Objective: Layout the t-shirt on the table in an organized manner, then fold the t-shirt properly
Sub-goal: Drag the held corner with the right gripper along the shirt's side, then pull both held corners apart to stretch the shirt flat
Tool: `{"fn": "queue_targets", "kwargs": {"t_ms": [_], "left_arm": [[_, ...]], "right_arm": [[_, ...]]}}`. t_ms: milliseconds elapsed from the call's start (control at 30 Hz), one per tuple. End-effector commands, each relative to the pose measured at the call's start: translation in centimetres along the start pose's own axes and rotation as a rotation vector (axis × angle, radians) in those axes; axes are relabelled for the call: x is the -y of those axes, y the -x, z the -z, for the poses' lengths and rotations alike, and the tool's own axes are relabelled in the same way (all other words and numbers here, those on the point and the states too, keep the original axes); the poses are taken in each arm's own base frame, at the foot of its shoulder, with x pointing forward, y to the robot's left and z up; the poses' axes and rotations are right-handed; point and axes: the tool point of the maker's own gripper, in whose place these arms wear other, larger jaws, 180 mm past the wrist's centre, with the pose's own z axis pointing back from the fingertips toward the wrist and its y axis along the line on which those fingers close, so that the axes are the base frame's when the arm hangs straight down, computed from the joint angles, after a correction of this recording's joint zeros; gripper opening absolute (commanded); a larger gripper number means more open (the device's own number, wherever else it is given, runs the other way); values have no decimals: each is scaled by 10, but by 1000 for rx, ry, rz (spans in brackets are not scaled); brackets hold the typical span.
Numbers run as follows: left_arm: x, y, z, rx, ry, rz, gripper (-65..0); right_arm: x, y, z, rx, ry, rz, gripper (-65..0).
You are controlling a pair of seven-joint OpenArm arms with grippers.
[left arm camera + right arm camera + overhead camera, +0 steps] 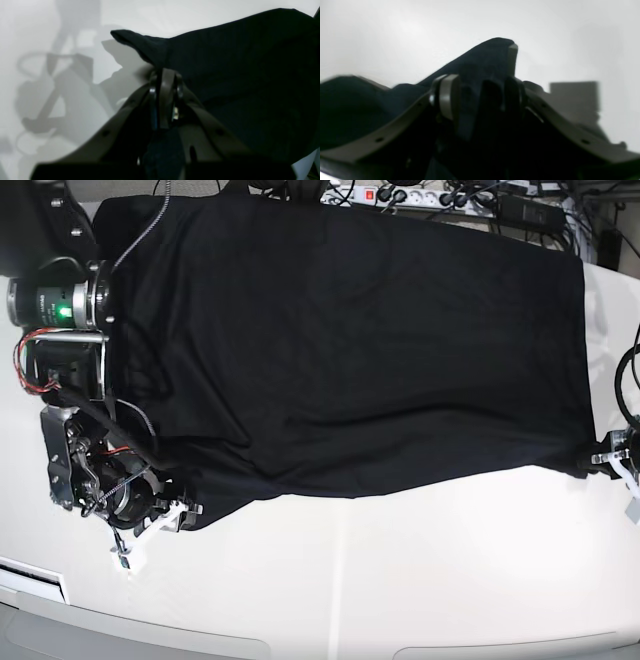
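White and glossy, the table (400,590) fills the near part of the base view, bare up to the shirt's lower hem. On that view's left the right gripper (175,518) sits low at the near-left corner of the t-shirt (340,350); its wrist view shows the fingers (448,96) standing apart with a ridge of black cloth rising between them, though blur leaves it unclear whether they press on it or merely straddle it. On the base view's right edge the left gripper (600,460) meets the near-right corner of the hem, and its own camera shows the fingers (166,82) drawn tight together, pinching the fabric's edge so that the cloth lifts off the table and drapes away to the right. Beyond both grippers the shirt spreads wide and mostly flat across the middle of the table, a few soft creases near the left side, its far edge reaching toward a clutter of power strips and cables (440,198) at the back. I judge the layout step to be in hand: the hem is being stretched between the two corners to smooth the garment, and no fold has been made yet. The next move seems to call for a sure hold at the right gripper's corner, then an even outward pull by both arms to take out the sag along the near hem before setting the corners down flat.
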Motion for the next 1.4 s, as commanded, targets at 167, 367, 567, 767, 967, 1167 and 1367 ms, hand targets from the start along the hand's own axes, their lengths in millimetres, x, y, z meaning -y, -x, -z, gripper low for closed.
{"fn": "queue_targets", "kwargs": {"t_ms": [167, 367, 567, 767, 967, 1167, 1367], "left_arm": [[-5, -24, -15, 68, -12, 12, -650], [-5, -24, -15, 70, -11, 11, -650], [-5, -24, -15, 69, -12, 12, -650], [-5, -24, -15, 69, -12, 12, -650], [-5, -24, -15, 70, -12, 12, -650], [-5, -25, -15, 74, -11, 12, -650], [-5, -31, -16, 105, -13, 13, -650]], "right_arm": [[-2, 17, 4, 33, -11, 45, -355], [1, 49, 9, 9, 23, 26, -448], [-18, 20, 7, 62, -45, -115, -650], [-54, -29, -5, 103, -176, -215, -650], [-67, -73, -16, 168, -187, -264, -650], [-88, -102, -27, 260, -266, -325, -650], [-100, -113, -34, 288, -319, -353, -650]]}}
